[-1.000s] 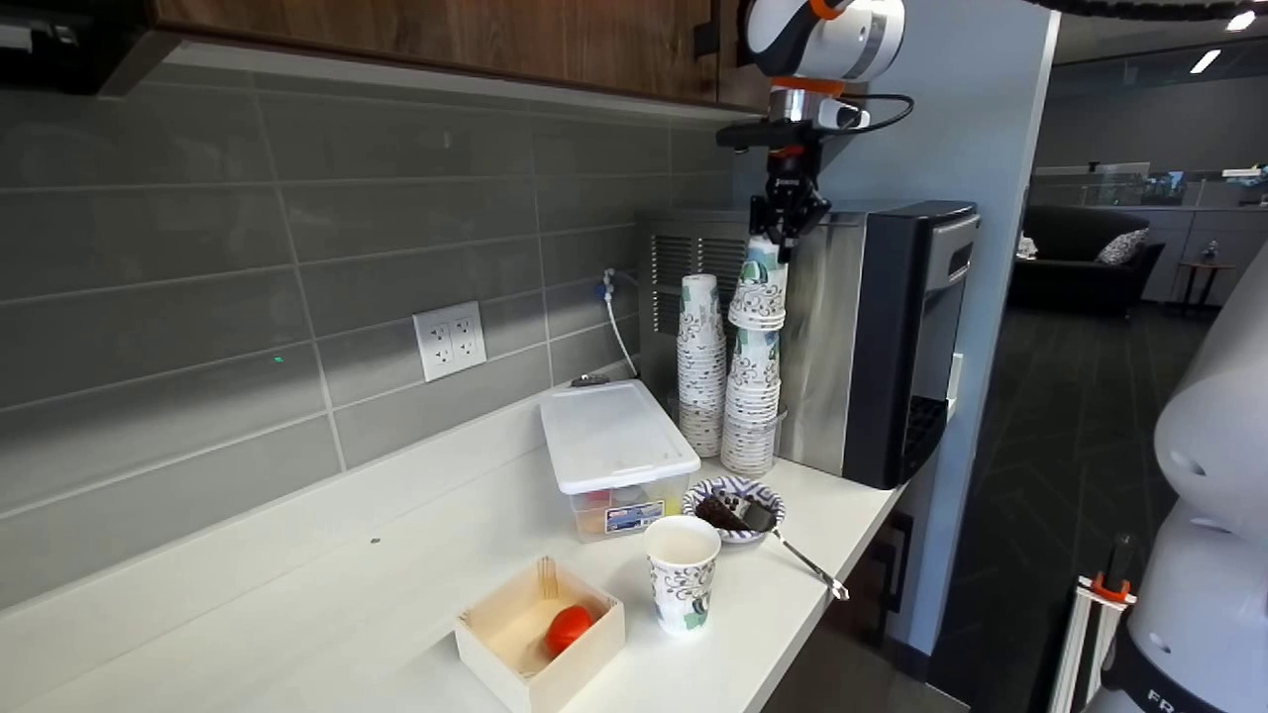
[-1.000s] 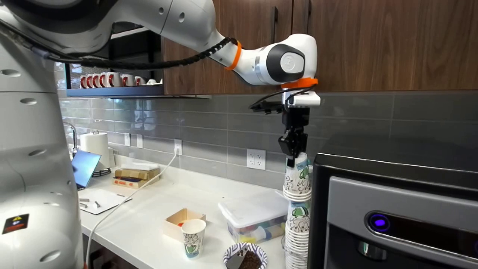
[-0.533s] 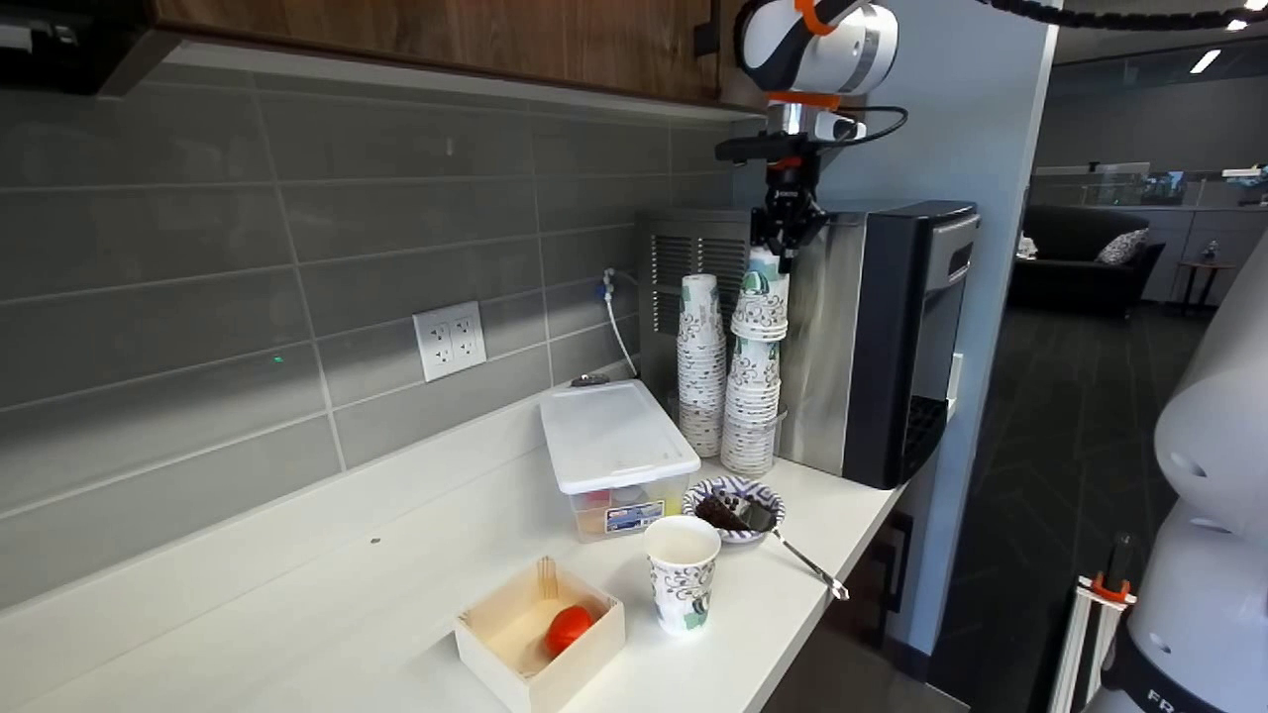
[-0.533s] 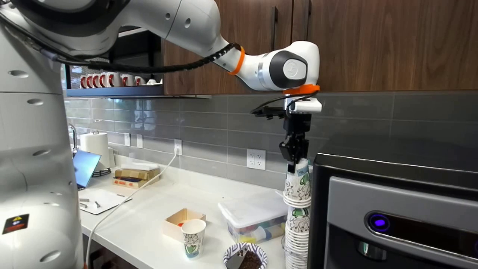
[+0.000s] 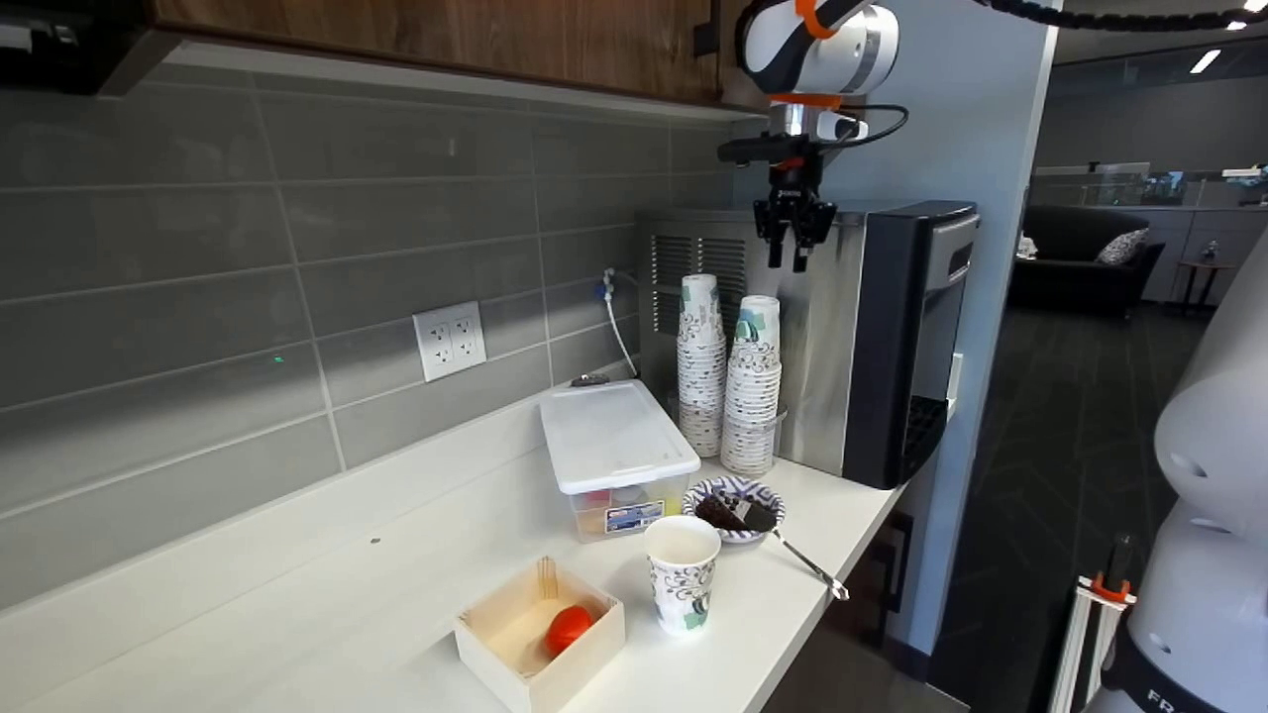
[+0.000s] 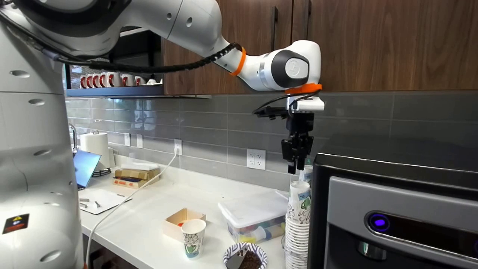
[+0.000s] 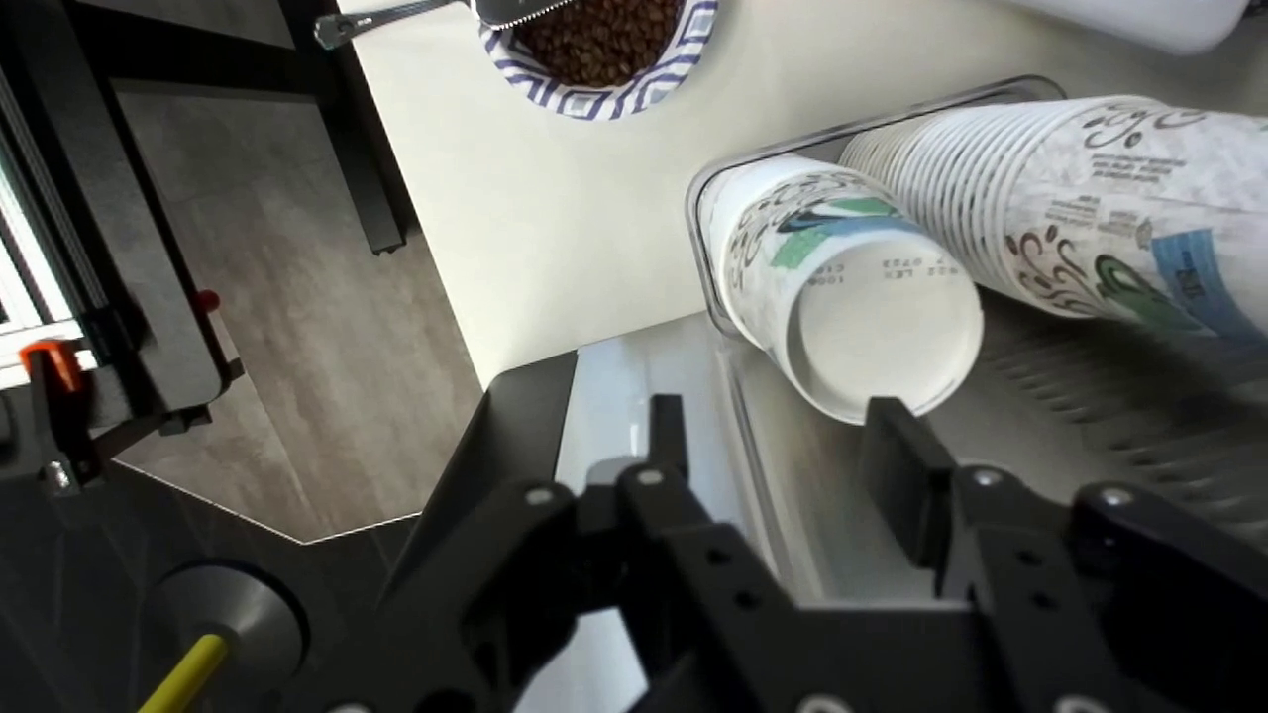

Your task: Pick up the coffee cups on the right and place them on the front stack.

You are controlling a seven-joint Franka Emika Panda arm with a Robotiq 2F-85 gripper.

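My pincer (image 5: 789, 259) is released: its two fingers (image 7: 903, 470) stand apart from each other, above the front stack (image 5: 751, 426) and clear of it. The coffee cups (image 5: 759, 325) are nested upside down at the top of this stack; where they begin, I cannot tell. Just beside stands one twin column (image 5: 700, 366). On the counter (image 5: 347, 614) I count also one upright paper cup (image 5: 684, 592), one bowl (image 7: 594, 103) of coffee beans (image 7: 604, 45), one lidded plastic box (image 5: 619, 441), and one wooden box (image 5: 584, 663) with one red object (image 5: 569, 630) inside.
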